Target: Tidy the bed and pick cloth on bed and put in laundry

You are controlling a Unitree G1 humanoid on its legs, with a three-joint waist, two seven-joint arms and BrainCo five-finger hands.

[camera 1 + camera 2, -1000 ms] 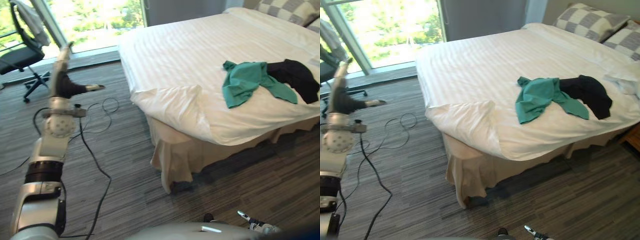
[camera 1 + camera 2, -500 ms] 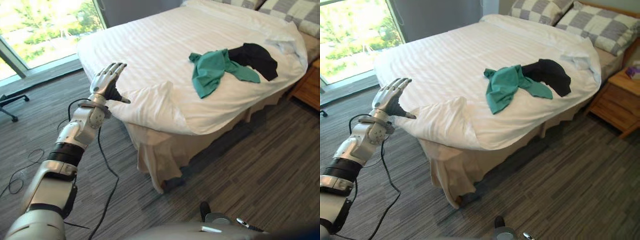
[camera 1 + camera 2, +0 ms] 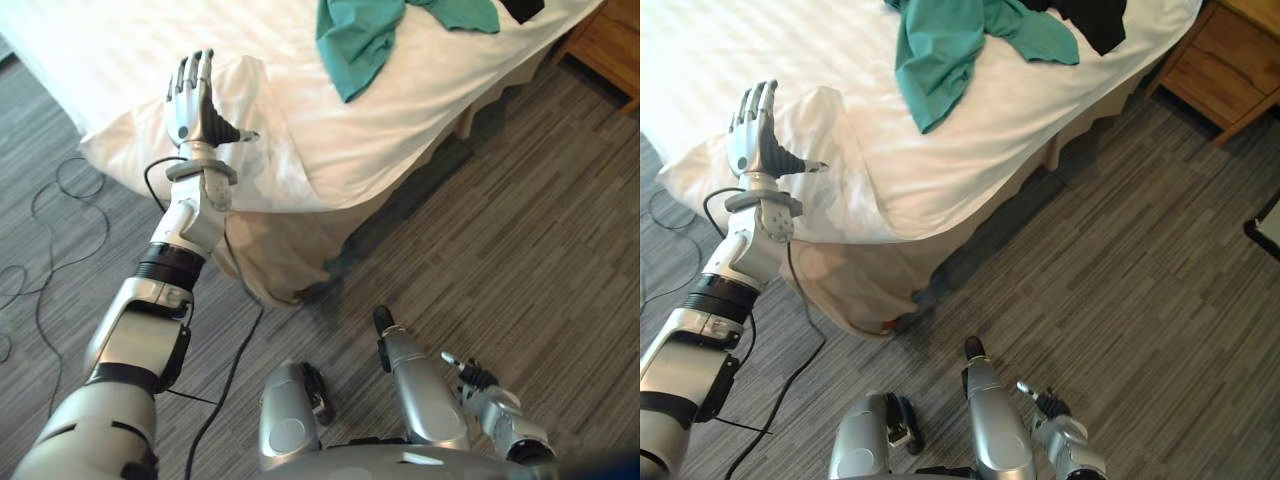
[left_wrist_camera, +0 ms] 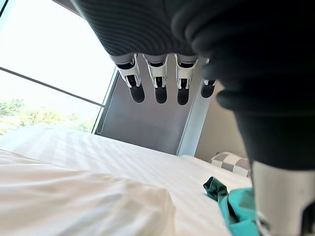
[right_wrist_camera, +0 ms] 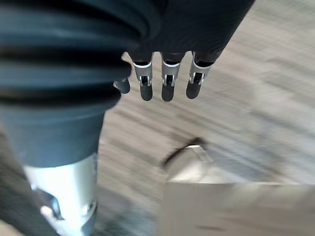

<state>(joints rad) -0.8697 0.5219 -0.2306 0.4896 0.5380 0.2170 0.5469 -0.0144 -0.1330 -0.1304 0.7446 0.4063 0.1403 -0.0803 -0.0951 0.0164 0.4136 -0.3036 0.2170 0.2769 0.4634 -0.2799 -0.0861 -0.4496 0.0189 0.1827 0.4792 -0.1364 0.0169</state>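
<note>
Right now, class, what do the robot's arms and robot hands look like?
The left arm and right arm are silver-grey, the left with black bands. The left robot hand and right robot hand have silver fingers with dark tips and a dark ribbed cover around the base of the thumb.

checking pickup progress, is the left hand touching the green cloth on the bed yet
Apart. The left eye view shows a stretch of bare white duvet between the left hand, at the folded corner, and the green cloth.

A bedroom — a white-sheeted bed (image 3: pixel 970 130), a wooden nightstand (image 3: pixel 1220 60) beside it, grey striped carpet (image 3: pixel 1160 260), a tall window (image 4: pixel 39 59).
</note>
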